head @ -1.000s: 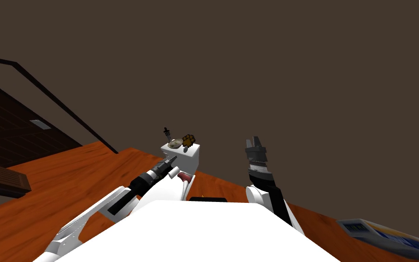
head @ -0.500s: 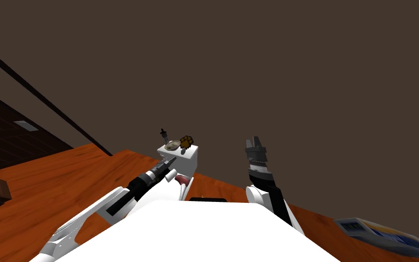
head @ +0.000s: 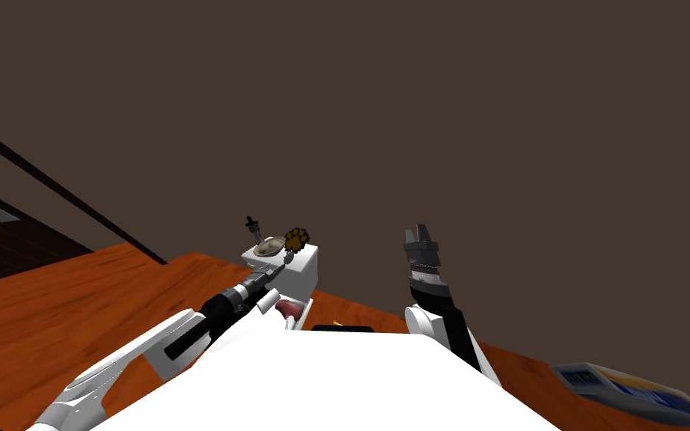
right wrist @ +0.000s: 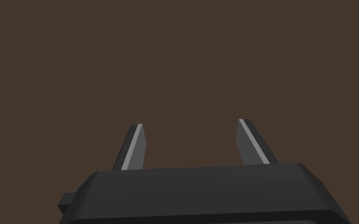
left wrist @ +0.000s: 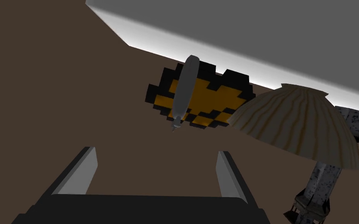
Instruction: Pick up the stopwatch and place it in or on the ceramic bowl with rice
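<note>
On the white block (head: 302, 271) — bowl (head: 269, 246); orange wood (head: 52, 314) around, brown wall (head: 411, 112) behind

Orange wood floor (head: 74, 314) round white worktop (head: 302, 273), plain brown wall (head: 411, 112) behind it, dark panelling (head: 7, 247) far L of it, blue-yellow box (head: 635, 385) far R.

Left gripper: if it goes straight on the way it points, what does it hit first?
Probably the slim grey piece, maybe the stopwatch edge-on, ahead of the open left gripper and in front of the black-and-orange blocky thing. Depth is unclear; the bowl lies aside.
</note>
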### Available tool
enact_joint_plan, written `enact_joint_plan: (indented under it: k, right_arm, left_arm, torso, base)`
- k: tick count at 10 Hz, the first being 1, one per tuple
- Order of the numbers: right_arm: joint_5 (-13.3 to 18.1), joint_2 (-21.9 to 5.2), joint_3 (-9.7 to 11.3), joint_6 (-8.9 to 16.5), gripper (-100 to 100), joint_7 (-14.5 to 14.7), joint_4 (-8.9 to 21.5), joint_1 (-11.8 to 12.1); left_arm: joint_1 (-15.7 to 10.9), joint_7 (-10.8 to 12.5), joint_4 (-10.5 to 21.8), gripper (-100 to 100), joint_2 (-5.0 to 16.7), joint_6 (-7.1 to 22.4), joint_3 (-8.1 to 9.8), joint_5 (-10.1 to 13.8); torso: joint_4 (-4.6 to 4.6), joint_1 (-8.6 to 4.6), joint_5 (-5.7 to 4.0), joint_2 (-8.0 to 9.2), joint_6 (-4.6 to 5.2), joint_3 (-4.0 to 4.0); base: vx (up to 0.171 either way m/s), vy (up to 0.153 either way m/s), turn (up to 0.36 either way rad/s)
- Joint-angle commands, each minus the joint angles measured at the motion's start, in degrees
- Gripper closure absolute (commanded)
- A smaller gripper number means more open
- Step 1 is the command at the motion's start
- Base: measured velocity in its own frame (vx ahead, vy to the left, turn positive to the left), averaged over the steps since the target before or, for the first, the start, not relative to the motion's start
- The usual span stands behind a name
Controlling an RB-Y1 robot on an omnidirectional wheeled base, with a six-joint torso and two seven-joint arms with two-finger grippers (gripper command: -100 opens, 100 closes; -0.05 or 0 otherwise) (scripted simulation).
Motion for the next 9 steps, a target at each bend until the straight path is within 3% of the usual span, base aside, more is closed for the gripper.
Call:
enact_joint_plan:
  k: [1,6,7,8,9]
  right_arm:
    - [0.00,0.00,0.00,0.00,0,0.00,0.00,0.00]
    - [0.00,0.00,0.00,0.00,0,0.00,0.00,0.00]
    - [0.00,0.00,0.00,0.00,0,0.00,0.00,0.00]
    - [0.00,0.00,0.00,0.00,0,0.00,0.00,-0.01]
    - [0.00,0.00,0.00,0.00,0,0.00,0.00,-0.01]
  left_arm:
    - [0.97,-0.37,-0.02,-100,1.64,0.93,0.22,-0.56]
    - [3.04,-2.04,1.77,-100,6.99,3.82,0.09,-3.05]
    - [2.75,-1.92,1.63,-100,6.13,3.39,0.03,-2.84]
    - [2.79,-2.00,1.69,0,6.23,3.47,0.04,-2.89]
    - [1.63,-2.45,3.39,-100,4.96,3.21,-0.31,-3.12]
  torso:
    - [0.00,0.00,0.00,0.00,0.00,0.00]
    - [0.02,-0.02,0.00,0.10,-0.01,0.06]
    - [0.03,-0.03,-0.01,0.15,-0.01,0.08]
    - [0.06,0.06,0.01,0.30,-0.02,0.17]
    - [0.09,0.13,0.03,0.43,-0.02,0.24]
  base:
    - [0.104,-0.033,-0.034]
    - [0.108,-0.056,-0.048]
    - [0.038,-0.024,-0.006]
    - [0.008,-0.004,0.002]
    - [0.059,-0.004,-0.102]
